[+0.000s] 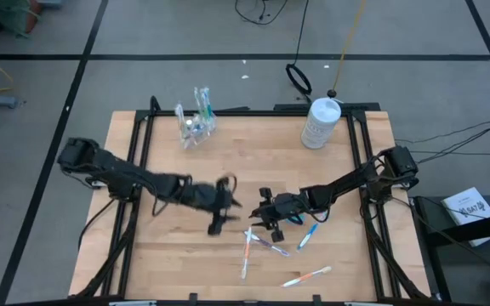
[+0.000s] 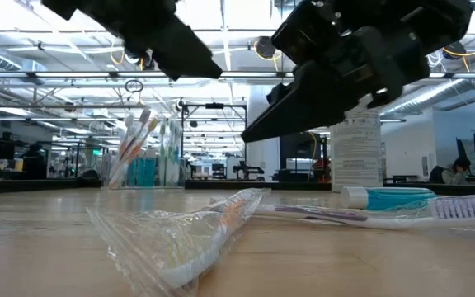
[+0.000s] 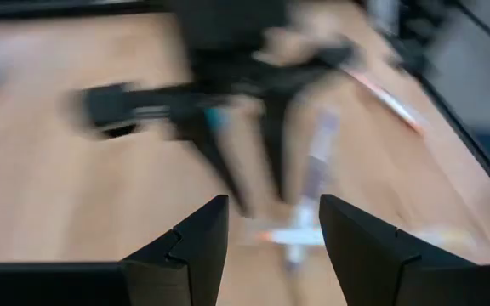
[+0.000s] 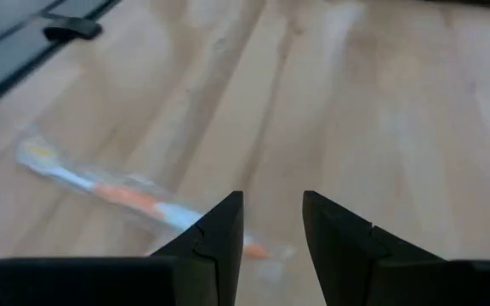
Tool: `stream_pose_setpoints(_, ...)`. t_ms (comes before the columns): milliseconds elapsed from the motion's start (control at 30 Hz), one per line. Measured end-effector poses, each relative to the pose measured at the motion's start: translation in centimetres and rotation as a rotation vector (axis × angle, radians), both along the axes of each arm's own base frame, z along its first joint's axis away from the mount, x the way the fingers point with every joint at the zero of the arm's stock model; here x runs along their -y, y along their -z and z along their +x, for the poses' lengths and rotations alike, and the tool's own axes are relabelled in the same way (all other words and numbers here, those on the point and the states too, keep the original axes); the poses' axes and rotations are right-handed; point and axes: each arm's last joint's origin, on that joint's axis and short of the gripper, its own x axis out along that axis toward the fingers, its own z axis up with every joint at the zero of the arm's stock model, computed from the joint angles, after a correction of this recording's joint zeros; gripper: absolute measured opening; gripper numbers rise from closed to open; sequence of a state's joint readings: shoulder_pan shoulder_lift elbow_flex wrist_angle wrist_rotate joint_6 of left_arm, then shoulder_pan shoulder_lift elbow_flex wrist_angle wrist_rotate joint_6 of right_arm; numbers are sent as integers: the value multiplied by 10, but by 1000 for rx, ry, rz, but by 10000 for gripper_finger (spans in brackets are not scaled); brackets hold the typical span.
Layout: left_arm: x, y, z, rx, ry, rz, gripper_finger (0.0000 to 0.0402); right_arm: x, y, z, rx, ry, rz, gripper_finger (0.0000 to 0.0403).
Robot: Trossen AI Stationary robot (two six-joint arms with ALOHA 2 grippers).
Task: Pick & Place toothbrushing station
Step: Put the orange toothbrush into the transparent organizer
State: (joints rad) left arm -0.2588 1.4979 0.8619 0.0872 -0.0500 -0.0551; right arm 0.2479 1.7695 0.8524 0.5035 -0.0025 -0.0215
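Both pincers open, empty: left pincer [image 1: 221,206], right pincer [image 1: 268,217] over wrapped toothbrush [image 4: 134,200] on tabletop [image 1: 160,255]. Risk: slick wrapper slips; arms crowd, could collide.

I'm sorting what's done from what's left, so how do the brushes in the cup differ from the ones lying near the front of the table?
The brushes in the cup stand upright, bunched together at the table's far side; the loose brushes lie flat, scattered near the front. The cup's brushes sit far from both hands; the loose ones lie just beside the right hand. Both groups are slim and pale with coloured parts.
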Motion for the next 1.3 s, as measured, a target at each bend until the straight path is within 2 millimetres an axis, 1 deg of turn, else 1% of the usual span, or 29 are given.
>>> stream_pose_setpoints(100, 28, 19, 5, -29, 190, 97, 191, -10, 4, -5, -56, -3, 39, 114)
stream_pose_setpoints(200, 52, 33, 14, -78, 321, 205, 191, -22, 8, -12, -113, -38, 25, 114)
stream_pose_setpoints(367, 86, 44, 45, -146, 465, 341, 191, -42, 12, -22, -154, -111, -12, 114)
stream_pose_setpoints(500, 101, 56, 70, -237, 595, 469, 190, -50, 12, -26, -157, -132, -8, 114)
stream_pose_setpoints(600, 107, 67, 81, -293, 697, 562, 180, -53, 13, -27, -165, -139, -11, 114)
stream_pose_setpoints(700, 107, 79, 87, -377, 724, 576, 155, -52, 14, -28, -180, -138, -17, 114)
stream_pose_setpoints(800, 104, 84, 89, -401, 717, 568, 119, -52, 16, -29, -197, -138, -23, 114)
stream_pose_setpoints(933, 100, 87, 91, -436, 654, 519, 56, -49, 16, -28, -187, -149, -52, 114)
stream_pose_setpoints(1000, 97, 85, 91, -443, 617, 511, 23, -46, 16, -27, -180, -156, -73, 114)
stream_pose_setpoints(1033, 96, 84, 91, -444, 590, 520, 14, -45, 16, -26, -177, -157, -82, 114)
stream_pose_setpoints(1100, 96, 78, 91, -433, 542, 545, 14, -42, 15, -24, -169, -158, -95, 114)
stream_pose_setpoints(1200, 98, 69, 82, -455, 554, 622, 23, -40, 12, -22, -126, -166, -103, 114)
stream_pose_setpoints(1300, 101, 59, 73, -475, 568, 676, 12, -41, 7, -18, -65, -167, -87, 114)
